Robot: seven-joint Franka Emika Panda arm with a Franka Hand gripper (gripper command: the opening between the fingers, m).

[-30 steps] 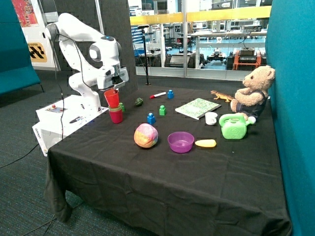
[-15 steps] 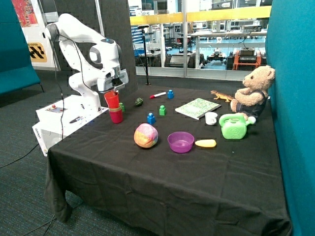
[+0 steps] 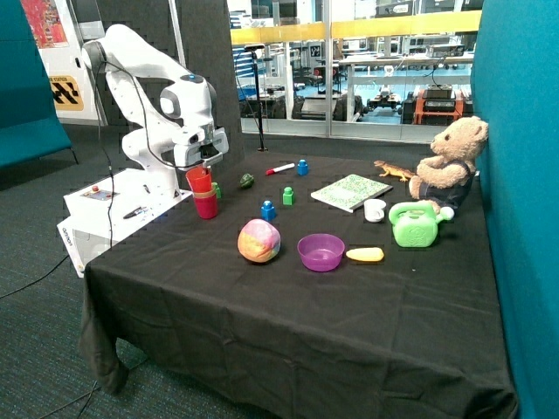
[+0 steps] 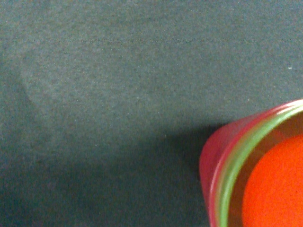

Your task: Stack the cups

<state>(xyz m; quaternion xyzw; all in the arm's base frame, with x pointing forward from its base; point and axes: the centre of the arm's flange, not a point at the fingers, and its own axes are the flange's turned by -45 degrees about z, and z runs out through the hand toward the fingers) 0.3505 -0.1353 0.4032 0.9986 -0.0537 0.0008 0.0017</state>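
Near the table's edge by the robot base stands the pink-magenta cup [image 3: 206, 206]. The red cup [image 3: 199, 179] hangs upright with its lower part inside that cup, and my gripper [image 3: 200, 166] is shut on its rim. In the wrist view the pink-magenta cup [image 4: 210, 161] has the green cup's rim [image 4: 232, 175] nested just inside it. The red cup [image 4: 277, 189] fills the middle of that rim, close to the camera. The gripper's fingers do not show in the wrist view.
On the black cloth [image 3: 262, 305] lie a multicoloured ball [image 3: 258, 240], a purple bowl [image 3: 320, 251], a yellow piece [image 3: 364, 255], blue [image 3: 268, 210] and green [image 3: 287, 195] blocks, a book [image 3: 350, 191], a white mug [image 3: 374, 209], a green watering can [image 3: 415, 225] and a teddy bear [image 3: 450, 166].
The gripper has come down with the red cup. The cup was already upright above the pink-magenta cup and now stands sunk partly into it.
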